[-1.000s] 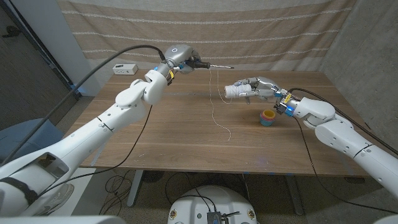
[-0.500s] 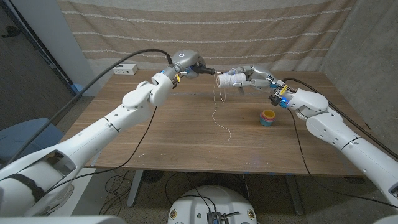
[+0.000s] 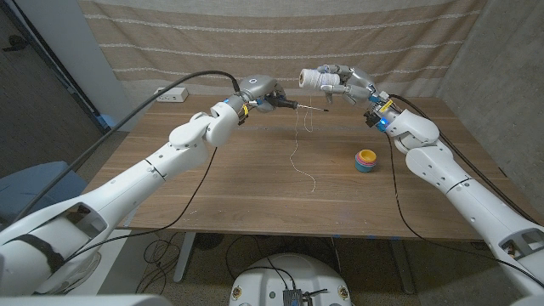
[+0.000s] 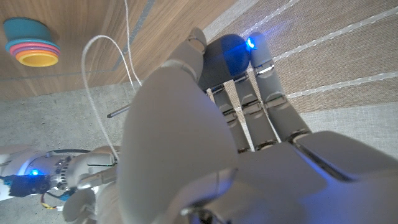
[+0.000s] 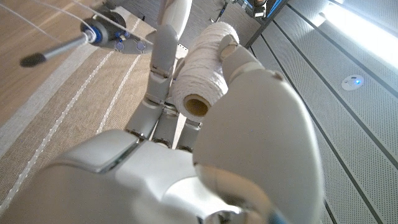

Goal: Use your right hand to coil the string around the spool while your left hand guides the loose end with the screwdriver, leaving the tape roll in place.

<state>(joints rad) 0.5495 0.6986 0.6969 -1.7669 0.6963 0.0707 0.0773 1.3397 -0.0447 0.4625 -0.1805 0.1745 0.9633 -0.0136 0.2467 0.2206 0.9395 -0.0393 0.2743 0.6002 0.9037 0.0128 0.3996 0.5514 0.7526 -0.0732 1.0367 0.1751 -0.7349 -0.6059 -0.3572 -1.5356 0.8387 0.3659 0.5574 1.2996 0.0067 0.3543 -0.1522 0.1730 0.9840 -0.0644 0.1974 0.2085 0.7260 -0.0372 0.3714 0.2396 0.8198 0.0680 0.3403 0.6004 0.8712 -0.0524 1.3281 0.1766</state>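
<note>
The right hand [image 3: 344,82] grips a white string-wound spool [image 3: 315,79] aloft, the left hand [image 3: 257,92] grasps the screwdriver [image 3: 299,106], above a wooden worktop [image 3: 255,187].

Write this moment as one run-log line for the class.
left hand: holds screwdriver | right hand: holds spool raised | string: hangs to table | tape roll: on table

Even indoor light, soft shadows, wide-angle edge bend, wrist cams blurry up close
</note>
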